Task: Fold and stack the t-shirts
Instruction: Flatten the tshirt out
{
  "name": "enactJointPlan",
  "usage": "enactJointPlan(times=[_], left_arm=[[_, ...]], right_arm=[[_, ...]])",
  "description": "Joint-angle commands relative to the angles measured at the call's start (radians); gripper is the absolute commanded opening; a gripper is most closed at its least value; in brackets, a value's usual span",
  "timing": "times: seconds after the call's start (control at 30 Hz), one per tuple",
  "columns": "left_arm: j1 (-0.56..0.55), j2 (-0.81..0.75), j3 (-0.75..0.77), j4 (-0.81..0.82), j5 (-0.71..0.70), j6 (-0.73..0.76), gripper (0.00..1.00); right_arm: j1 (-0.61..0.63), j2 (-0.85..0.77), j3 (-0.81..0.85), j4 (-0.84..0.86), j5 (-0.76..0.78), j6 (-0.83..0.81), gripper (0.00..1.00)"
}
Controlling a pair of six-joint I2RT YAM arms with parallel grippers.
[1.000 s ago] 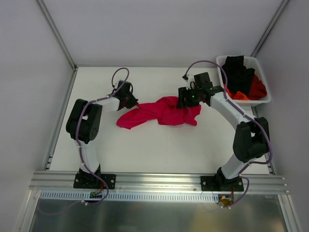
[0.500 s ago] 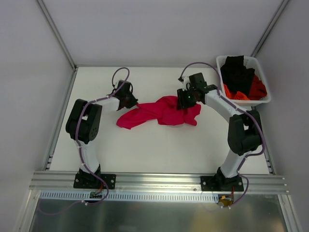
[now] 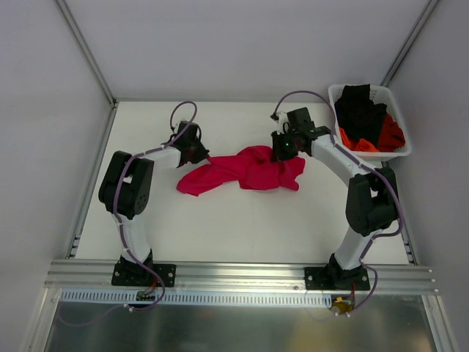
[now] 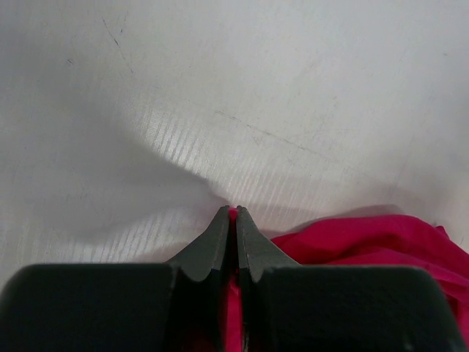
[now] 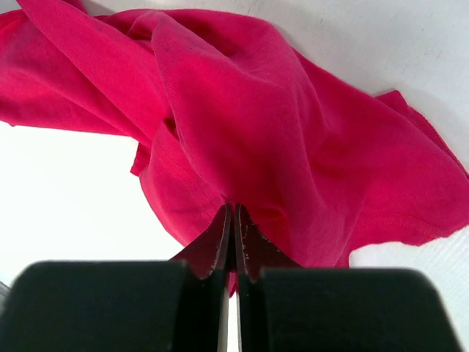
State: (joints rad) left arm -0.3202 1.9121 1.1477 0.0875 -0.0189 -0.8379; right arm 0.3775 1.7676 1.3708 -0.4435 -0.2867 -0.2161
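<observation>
The crimson-pink t-shirt [image 3: 245, 170] lies crumpled in the middle of the table [image 3: 242, 227]. The left claw [image 4: 234, 220] is clenched on a sliver of its left part. The right claw [image 5: 233, 216], also clenched, seemingly pinches a fold at its far edge.

Bright, diffuse light, soft shadows.
Wrist cams: bottom foreground out of focus; white ribbed plastic worktop [image 5: 66, 198] blown out.
</observation>
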Motion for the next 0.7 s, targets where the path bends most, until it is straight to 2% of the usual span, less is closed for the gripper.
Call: enactJointPlan(times=[0.0, 0.1, 0.23, 0.33, 0.47, 0.6, 0.67], left_arm=[[0.019, -0.112, 0.017, -0.021, -0.01, 0.043, 0.0], [0.085, -0.214, 0.067, -0.109, -0.009, 0.095, 0.0], [0.159, -0.335, 0.214, -0.256, -0.096, 0.274, 0.0], [0.231, -0.406, 0.323, -0.339, -0.128, 0.315, 0.0], [0.277, -0.472, 0.441, -0.416, -0.159, 0.397, 0.0], [0.297, -0.505, 0.544, -0.479, -0.236, 0.459, 0.0], [0.314, -0.518, 0.585, -0.502, -0.277, 0.48, 0.0]], right_arm=[[0.006, -0.103, 0.056, -0.023, 0.021, 0.012, 0.0], [0.003, -0.201, 0.134, -0.067, 0.053, 0.012, 0.0], [-0.012, -0.275, 0.354, -0.066, 0.176, -0.023, 0.0], [-0.051, -0.254, 0.492, -0.066, 0.26, -0.052, 0.0], [-0.106, -0.183, 0.776, -0.066, 0.34, -0.083, 0.0], [-0.172, -0.126, 0.965, -0.051, 0.357, -0.089, 0.0], [-0.21, -0.117, 1.007, -0.023, 0.342, -0.068, 0.0]])
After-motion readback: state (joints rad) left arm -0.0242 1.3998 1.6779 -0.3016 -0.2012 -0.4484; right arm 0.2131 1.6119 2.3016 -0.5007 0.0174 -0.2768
